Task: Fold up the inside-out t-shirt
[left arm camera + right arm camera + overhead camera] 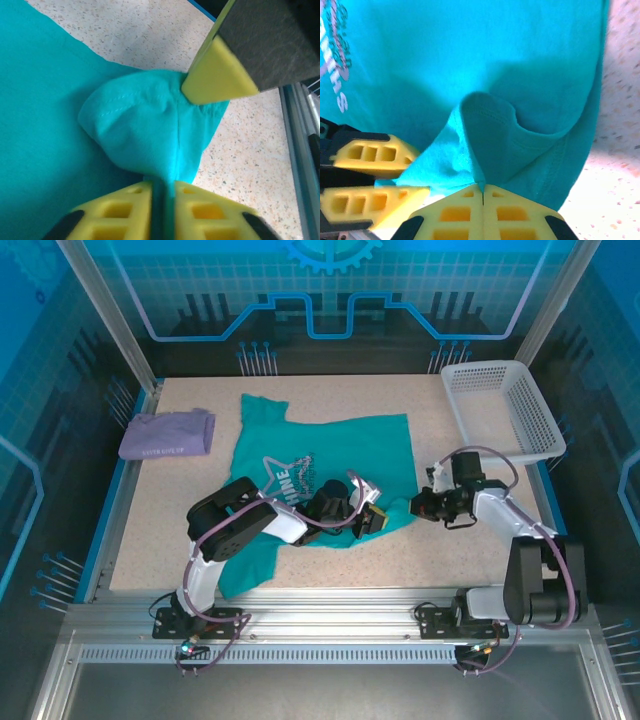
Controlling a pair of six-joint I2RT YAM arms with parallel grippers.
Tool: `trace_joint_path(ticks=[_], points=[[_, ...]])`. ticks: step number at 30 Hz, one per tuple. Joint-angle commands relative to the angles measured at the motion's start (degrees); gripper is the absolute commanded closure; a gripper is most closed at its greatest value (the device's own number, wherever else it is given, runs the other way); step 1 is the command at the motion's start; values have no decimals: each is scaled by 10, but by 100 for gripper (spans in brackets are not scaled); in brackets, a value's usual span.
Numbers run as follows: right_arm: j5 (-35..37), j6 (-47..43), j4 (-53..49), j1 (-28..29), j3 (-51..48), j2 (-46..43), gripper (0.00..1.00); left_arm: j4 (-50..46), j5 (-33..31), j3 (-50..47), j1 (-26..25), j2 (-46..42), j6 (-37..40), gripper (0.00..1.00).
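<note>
Speckled table (450,550), teal t-shirt (340,455) spread left of the white basket (500,405), looks soft and limp; my left gripper (162,186) is opening and my right gripper (482,189) pinches its stitched basket-side edge, probably the firmest hold.

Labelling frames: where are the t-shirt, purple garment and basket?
t-shirt (350,448), top view, flat body cloth.
purple garment (168,433), top view, its middle.
basket (543,410), top view, right wall.

T-shirt (340,455) lies mid-table; folded garment (167,433) to its left, basket (545,425) to its right, left gripper (375,512) and right gripper (418,505) at its near right corner.
</note>
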Motion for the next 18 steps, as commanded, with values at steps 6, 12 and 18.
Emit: trace_joint_path(ticks=[6,12,18], points=[[0,37,84,-67,0,16,100,-17,-90,-153,58,-172,-124,46],[-18,44,108,-83,11,55,100,-321,-210,-240,134,-376,-212,46],[-22,46,120,-84,10,61,100,-519,-238,-244,240,-464,-231,44]])
